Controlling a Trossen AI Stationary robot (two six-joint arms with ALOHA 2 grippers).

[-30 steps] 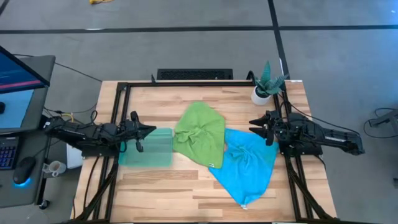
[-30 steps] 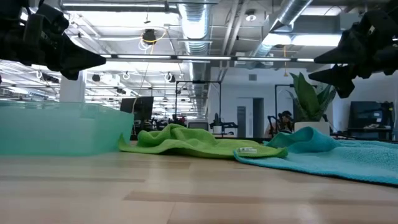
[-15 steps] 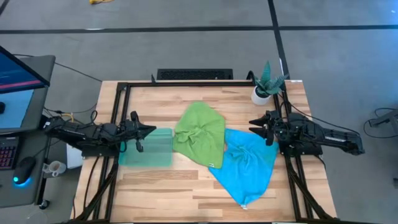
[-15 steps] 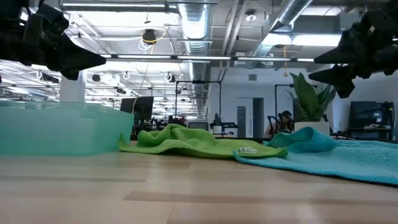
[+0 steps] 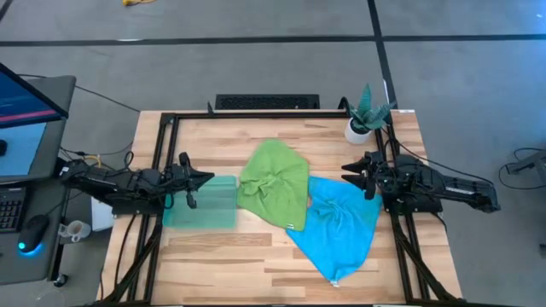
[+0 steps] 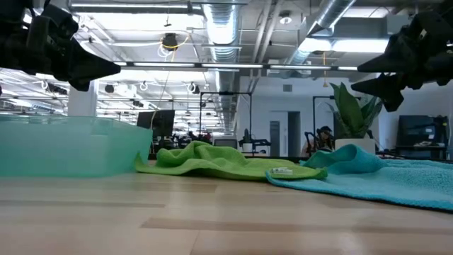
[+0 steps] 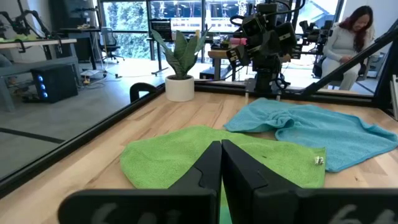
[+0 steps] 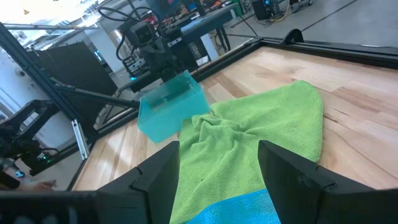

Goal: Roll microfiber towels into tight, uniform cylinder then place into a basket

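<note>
You have both cloths unrolled: the crumpled lime green microfiber towel [image 5: 275, 183] lies spread on the wooden table [image 5: 256, 256] just beside the shallow translucent teal-green plastic basket [image 5: 202, 203], and the bright sky blue microfiber towel [image 5: 339, 222] lies loose on the green one's far side from the basket, its edge overlapping the green cloth. The basket holds nothing that you can see, so I'd judge the task not begun: both rolls and both placements are left to do. Your left gripper [image 5: 201, 178] hovers above the basket's outer end with its fingers pressed together, empty. Your right gripper [image 5: 349, 172] hangs over the blue towel's edge farthest from the basket, fingers spread wide, gripping nothing. A white potted green plant [image 5: 365, 115] stands beyond it, well apart from the basket
</note>
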